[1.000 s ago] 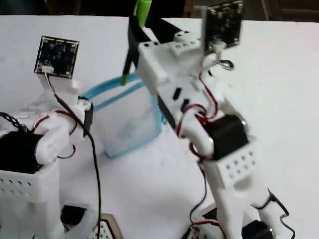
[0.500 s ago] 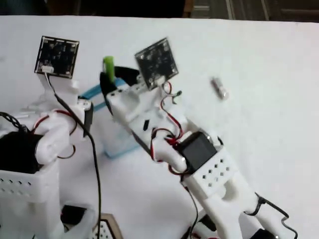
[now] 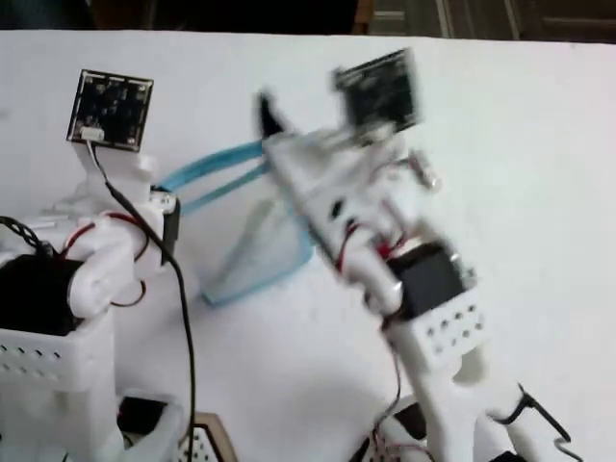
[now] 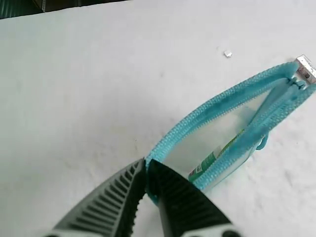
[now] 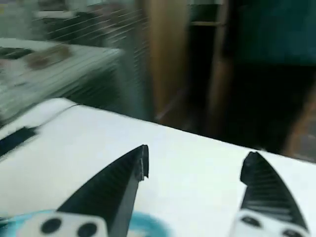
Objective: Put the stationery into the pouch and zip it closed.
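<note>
White table (image 3: 539, 115), room behind dark.

1. Right arm (image 3: 385, 231): raised over the pouch, above its open mouth.
2. Left arm (image 3: 87, 269): low at the pouch's near end, acting as anchor.
3. Pouch (image 4: 217, 143): clear, blue-edged, lying on the table with its mouth gaping. It is likely held this way so items can drop in.
4. Left gripper (image 4: 146, 165): jaws clamped on the pouch's zip edge, keeping the mouth spread.
5. Right gripper (image 5: 197, 154): jaws wide apart, nothing between them.
6. Green-labelled stationery item (image 4: 212, 158): inside the pouch.
7. Zipper pull (image 4: 306, 68): at the far end, zip undone.
8. Small metallic piece (image 4: 227, 54): on the table beyond the pouch, too small to identify.
</note>
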`<action>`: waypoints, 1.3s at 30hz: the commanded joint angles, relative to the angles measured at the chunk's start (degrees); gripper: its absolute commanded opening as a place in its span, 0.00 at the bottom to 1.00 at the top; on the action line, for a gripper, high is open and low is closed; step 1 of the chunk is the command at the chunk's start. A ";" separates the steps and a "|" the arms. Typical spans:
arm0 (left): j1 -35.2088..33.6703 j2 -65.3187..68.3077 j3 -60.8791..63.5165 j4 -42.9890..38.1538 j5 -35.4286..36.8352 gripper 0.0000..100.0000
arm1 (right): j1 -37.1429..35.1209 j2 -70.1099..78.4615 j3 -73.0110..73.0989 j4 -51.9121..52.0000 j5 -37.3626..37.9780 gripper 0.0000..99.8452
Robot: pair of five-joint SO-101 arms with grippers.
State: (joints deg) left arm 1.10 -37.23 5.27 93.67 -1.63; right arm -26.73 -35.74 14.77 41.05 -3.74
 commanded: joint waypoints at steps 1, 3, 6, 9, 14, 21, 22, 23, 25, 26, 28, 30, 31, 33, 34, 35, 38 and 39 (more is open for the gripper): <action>-0.40 0.22 2.20 1.05 -0.53 0.02 | 12.35 6.81 -2.46 1.71 6.51 0.31; -0.40 0.22 2.29 1.05 -0.53 0.02 | 16.92 12.44 -2.55 3.74 12.13 0.31; -0.40 0.22 2.46 0.88 -0.53 0.02 | 21.67 20.79 -2.55 5.41 16.88 0.31; -0.40 0.22 2.46 0.88 -0.53 0.02 | 24.84 29.32 -3.96 5.41 19.16 0.31; -0.40 0.22 2.55 0.88 -0.53 0.02 | 29.23 47.96 -16.88 5.58 21.45 0.31; -0.40 0.22 2.64 0.88 -0.62 0.02 | 30.02 79.43 -46.15 19.21 21.54 0.31; -0.40 0.22 2.64 0.88 -0.62 0.02 | 29.76 83.21 -50.81 21.85 21.54 0.31; -0.40 0.22 2.64 0.88 -0.62 0.02 | 29.58 86.73 -55.21 24.04 21.54 0.31; -0.40 0.22 2.64 0.97 -0.62 0.02 | 29.49 92.88 -64.09 28.35 21.54 0.31; -0.40 0.22 2.64 0.97 -0.62 0.02 | 29.41 95.60 -68.57 30.64 21.54 0.31; -0.40 0.22 2.64 1.05 -0.62 0.02 | 29.41 100.35 -76.92 35.56 21.54 0.29; -0.48 0.22 2.55 1.05 -0.62 0.02 | 29.41 104.48 -84.66 40.75 21.54 0.20; -0.48 0.22 2.55 1.05 -0.62 0.02 | 29.49 106.24 -88.09 43.38 21.54 0.14; -0.48 0.22 2.46 1.05 -0.62 0.02 | 29.58 109.32 -94.59 48.48 21.54 0.01; -0.48 0.22 2.46 0.97 -0.62 0.02 | 29.67 110.64 -97.49 51.38 21.54 0.02; -0.48 0.22 2.46 0.97 -0.62 0.02 | 29.76 111.78 -100.22 54.37 21.54 0.05; -0.48 0.22 2.37 0.97 -0.62 0.02 | 29.76 114.15 -108.31 60.09 21.54 0.03; -0.48 0.22 2.29 0.97 -0.62 0.02 | 29.76 114.59 -110.33 60.35 21.54 0.01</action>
State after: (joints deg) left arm 1.10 -37.23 5.27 93.67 -1.63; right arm 3.60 77.85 -88.97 96.97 17.45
